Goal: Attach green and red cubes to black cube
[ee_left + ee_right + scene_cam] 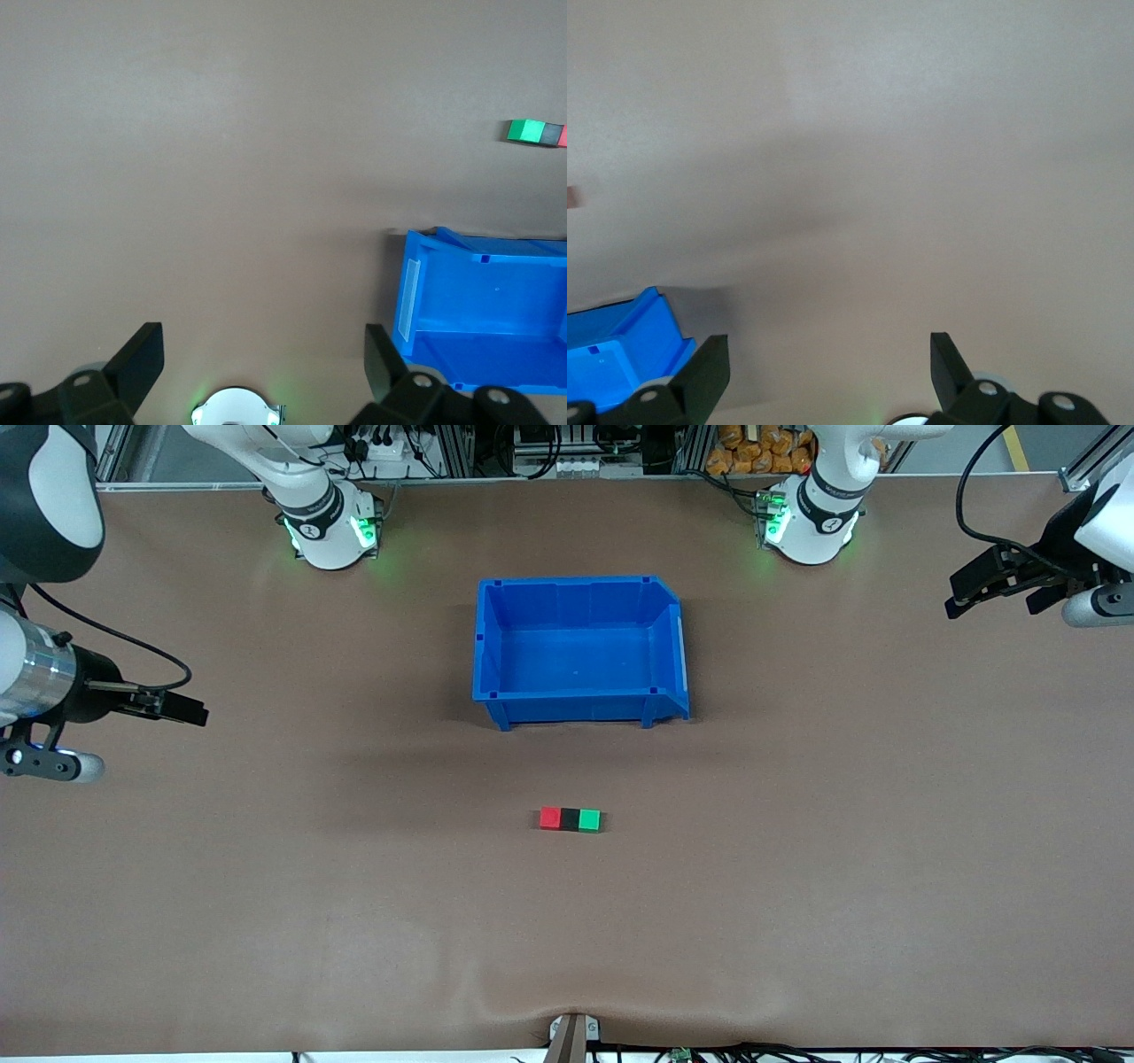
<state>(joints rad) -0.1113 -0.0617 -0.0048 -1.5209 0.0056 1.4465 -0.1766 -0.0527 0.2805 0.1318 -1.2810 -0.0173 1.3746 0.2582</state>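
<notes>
Left wrist view: the left gripper (264,354) is seen with jaws spread wide and nothing between them, held over bare brown table (221,177) at the left arm's end. The right gripper (829,354) is likewise spread wide and empty, held over the table at the right arm's end. Both arms are judged to be waiting.

Well apart from both sets of jaws, roughly midway between them, the cubes lie in one row on the tabletop: the small bright red cube (550,817), the small matte black cube (570,818) and the small bright green cube (589,819). Black is in the middle, with red touching it toward the right arm's end and green touching it toward the left arm's end. The open blue plastic bin (580,646) sits farther from the front camera than the row and is seen empty.

Judgement: the attaching looks done, nothing appears left. Whether the faces are actually locked together cannot be told.
</notes>
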